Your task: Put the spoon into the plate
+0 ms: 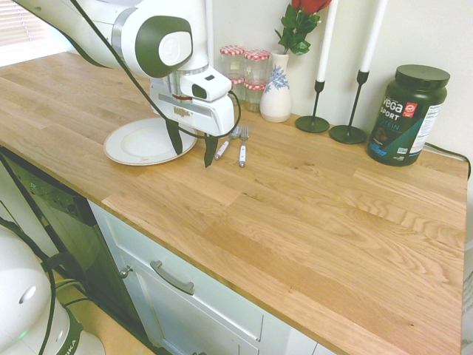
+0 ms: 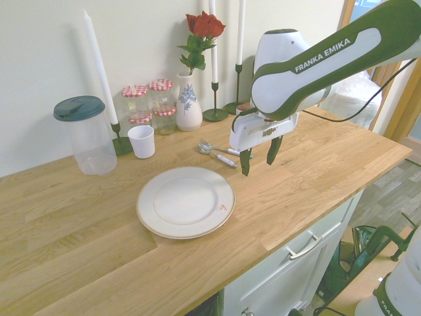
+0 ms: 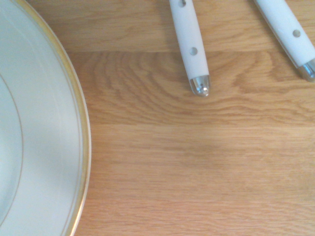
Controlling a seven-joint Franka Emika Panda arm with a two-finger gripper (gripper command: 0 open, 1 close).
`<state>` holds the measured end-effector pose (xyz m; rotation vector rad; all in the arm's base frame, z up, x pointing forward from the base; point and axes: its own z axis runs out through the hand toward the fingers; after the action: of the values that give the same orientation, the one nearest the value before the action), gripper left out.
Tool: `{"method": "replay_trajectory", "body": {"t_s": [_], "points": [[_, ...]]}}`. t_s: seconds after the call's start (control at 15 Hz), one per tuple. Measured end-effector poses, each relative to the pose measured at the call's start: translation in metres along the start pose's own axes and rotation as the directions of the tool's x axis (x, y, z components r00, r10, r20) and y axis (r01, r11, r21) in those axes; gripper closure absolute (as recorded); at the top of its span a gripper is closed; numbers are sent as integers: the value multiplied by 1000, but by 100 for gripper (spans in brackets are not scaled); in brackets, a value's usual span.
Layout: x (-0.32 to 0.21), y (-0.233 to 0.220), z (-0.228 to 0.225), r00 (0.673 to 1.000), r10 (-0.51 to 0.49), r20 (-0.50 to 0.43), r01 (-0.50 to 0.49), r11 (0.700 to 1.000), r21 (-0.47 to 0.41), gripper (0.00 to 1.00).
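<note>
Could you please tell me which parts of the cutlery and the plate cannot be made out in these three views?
- Wrist view: only two white handle ends show; the top edge cuts off both heads, so spoon and fork cannot be told apart.
- First exterior view: the gripper hides part of the spoon and the plate rim.
- Second exterior view: the spoon and fork lie close together, but can be told apart.
</note>
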<state>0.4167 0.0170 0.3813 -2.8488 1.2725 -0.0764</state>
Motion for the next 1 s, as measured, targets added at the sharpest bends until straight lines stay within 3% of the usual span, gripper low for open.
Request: {"method": "replay_trajectory", "body": {"t_s": [0.53,1.0], "points": [[14,-46,4,998,-53,-32,54,998,36,0],[42,-94,26,994,-83,-72,82,996,-17,0]]}}
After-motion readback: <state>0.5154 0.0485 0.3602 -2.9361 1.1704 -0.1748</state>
